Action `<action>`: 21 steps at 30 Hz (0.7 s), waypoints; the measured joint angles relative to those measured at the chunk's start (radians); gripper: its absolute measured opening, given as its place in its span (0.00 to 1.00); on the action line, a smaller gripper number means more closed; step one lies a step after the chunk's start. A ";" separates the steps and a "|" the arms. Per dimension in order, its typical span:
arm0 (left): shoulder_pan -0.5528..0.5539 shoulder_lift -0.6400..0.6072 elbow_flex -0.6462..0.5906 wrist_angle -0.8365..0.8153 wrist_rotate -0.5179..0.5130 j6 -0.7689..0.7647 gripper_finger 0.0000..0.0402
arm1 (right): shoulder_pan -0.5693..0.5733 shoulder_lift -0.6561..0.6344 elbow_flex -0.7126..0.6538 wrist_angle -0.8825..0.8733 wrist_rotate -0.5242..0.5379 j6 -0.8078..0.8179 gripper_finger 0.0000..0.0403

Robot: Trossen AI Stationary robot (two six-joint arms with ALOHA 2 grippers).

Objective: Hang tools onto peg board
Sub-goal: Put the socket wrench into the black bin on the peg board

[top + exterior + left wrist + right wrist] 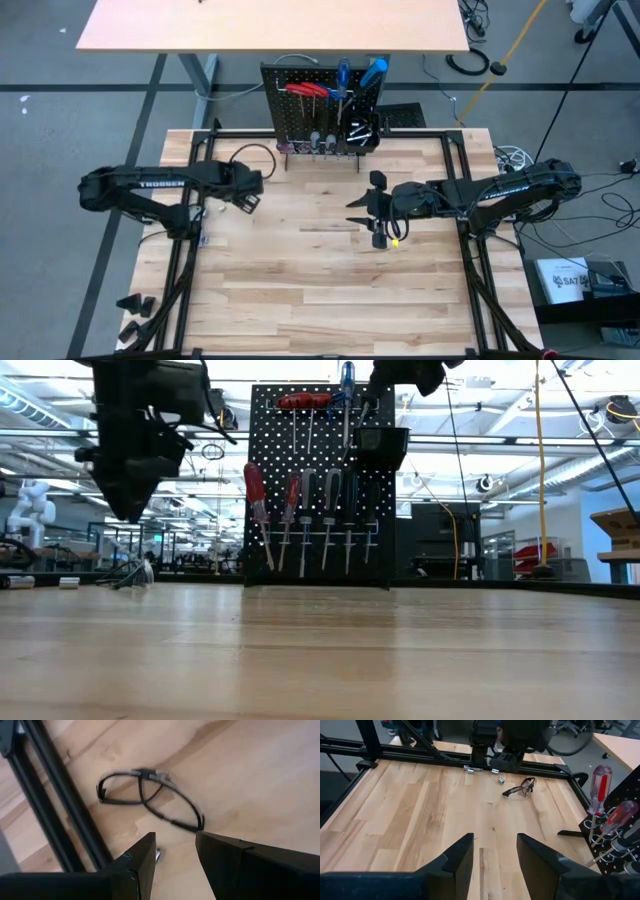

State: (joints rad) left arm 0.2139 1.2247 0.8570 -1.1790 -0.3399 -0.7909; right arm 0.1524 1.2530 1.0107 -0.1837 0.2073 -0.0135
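Note:
The peg board (320, 112) stands upright at the table's far edge, with screwdrivers (305, 510) slotted in its lower row and red-handled hex keys (308, 90) hanging above. Black-framed glasses (150, 797) lie flat on the tabletop at the far left, also visible in the right wrist view (520, 787). My left gripper (175, 850) hovers open just near of them, pointing steeply down, and a small silver piece (158, 855) lies by its fingertip. My right gripper (495, 855) is open in the air over the table's middle right (362, 212), with nothing between its fingers.
The black frame rail (60, 805) runs close beside the glasses on the table's left. More small silver pieces (501, 780) lie near the left arm. A small yellow piece (395, 242) sits on the right gripper's cable. Bare wood (300, 290) fills the near half.

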 joint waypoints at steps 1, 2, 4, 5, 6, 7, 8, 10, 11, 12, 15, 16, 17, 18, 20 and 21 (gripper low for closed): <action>0.019 0.000 0.000 0.019 0.002 0.020 0.37 | 0.000 0.000 0.000 0.000 0.000 -0.002 0.36; 0.037 0.000 0.000 0.044 0.004 0.040 0.37 | 0.000 0.000 0.000 0.000 0.000 -0.002 0.36; 0.071 0.000 0.000 0.104 0.023 0.086 0.37 | 0.000 0.000 0.000 0.000 0.000 -0.002 0.36; 0.087 0.000 0.000 0.132 0.041 0.109 0.37 | 0.000 0.000 0.000 0.000 0.000 -0.002 0.36; 0.103 0.000 0.000 0.160 0.062 0.128 0.37 | 0.000 0.000 0.000 0.000 0.000 -0.002 0.36; 0.115 0.000 0.000 0.180 0.085 0.147 0.37 | 0.000 0.000 0.000 0.000 0.000 0.000 0.36; 0.124 0.000 0.000 0.182 0.102 0.156 0.37 | 0.000 0.000 0.000 -0.001 0.000 0.001 0.36; 0.130 0.000 0.000 0.138 0.109 0.161 0.37 | 0.000 0.000 0.000 -0.006 0.000 0.006 0.36; 0.130 0.000 -0.001 0.108 0.109 0.150 0.37 | 0.000 0.000 0.000 -0.010 0.000 0.007 0.36; 0.129 0.000 -0.006 0.083 0.109 0.136 0.37 | 0.000 0.000 0.000 -0.014 0.000 0.008 0.36; 0.129 0.000 -0.059 0.067 0.111 0.087 0.37 | 0.000 0.000 0.000 -0.021 0.000 0.009 0.36; 0.129 0.000 -0.088 0.080 0.111 0.070 0.37 | 0.000 0.000 0.000 -0.021 0.000 0.009 0.36; 0.129 0.000 -0.118 0.090 0.112 0.054 0.37 | 0.000 0.000 0.000 -0.021 0.000 0.009 0.36; 0.129 0.000 -0.150 0.104 0.124 0.041 0.37 | 0.000 0.000 0.000 -0.021 0.000 0.009 0.36; 0.126 0.000 -0.207 0.126 0.154 0.015 0.37 | 0.000 0.000 0.000 -0.021 0.000 0.010 0.36; 0.124 0.000 -0.232 0.129 0.159 -0.001 0.37 | 0.000 0.000 0.000 -0.021 0.000 0.015 0.36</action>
State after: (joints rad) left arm 0.3380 1.2247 0.6251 -1.0502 -0.1808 -0.7917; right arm 0.1524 1.2530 1.0107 -0.2043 0.2073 0.0019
